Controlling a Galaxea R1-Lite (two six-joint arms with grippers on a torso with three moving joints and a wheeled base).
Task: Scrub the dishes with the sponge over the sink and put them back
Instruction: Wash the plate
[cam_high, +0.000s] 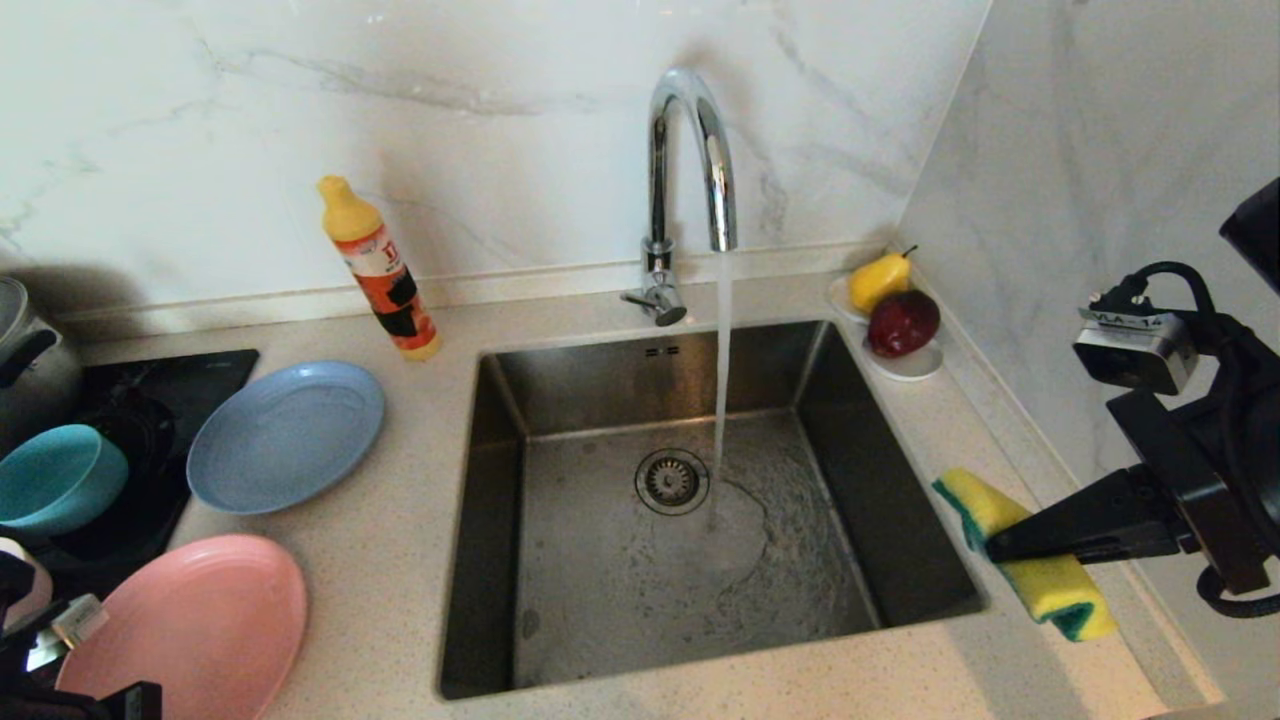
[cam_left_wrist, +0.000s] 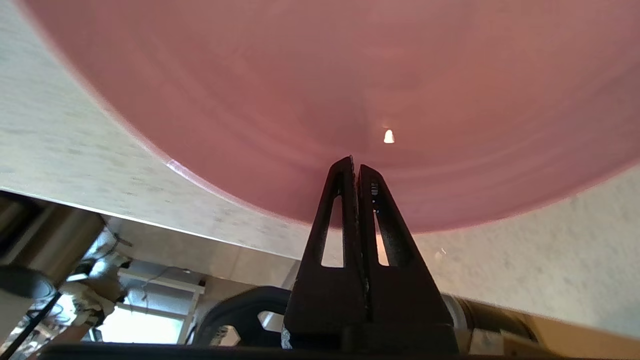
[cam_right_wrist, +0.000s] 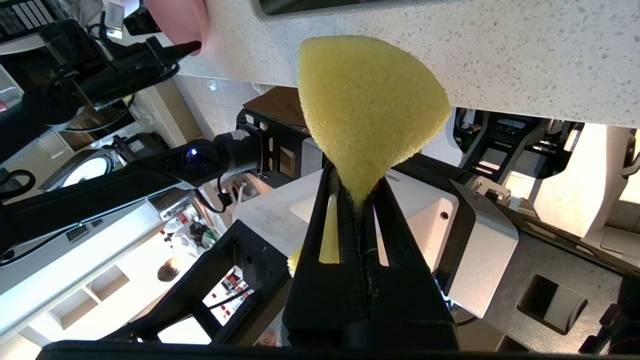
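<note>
Salmon-pink matte plate (cam_high: 190, 625), near left on counter: rim pinched by left gripper (cam_left_wrist: 356, 167); thin hold, may slip in transit. Yellow green-backed sponge (cam_high: 1030, 555), right of steel sink (cam_high: 700, 640): squeezed in right gripper (cam_right_wrist: 357, 192).

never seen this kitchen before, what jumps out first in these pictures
Water streams from the curved chrome tap into the square brushed-steel sink at centre. At the sink's right edge, the right tool is shut on a yellow sponge with a green layer. At lower left, the left tool pinches the salmon-pink plate.
</note>
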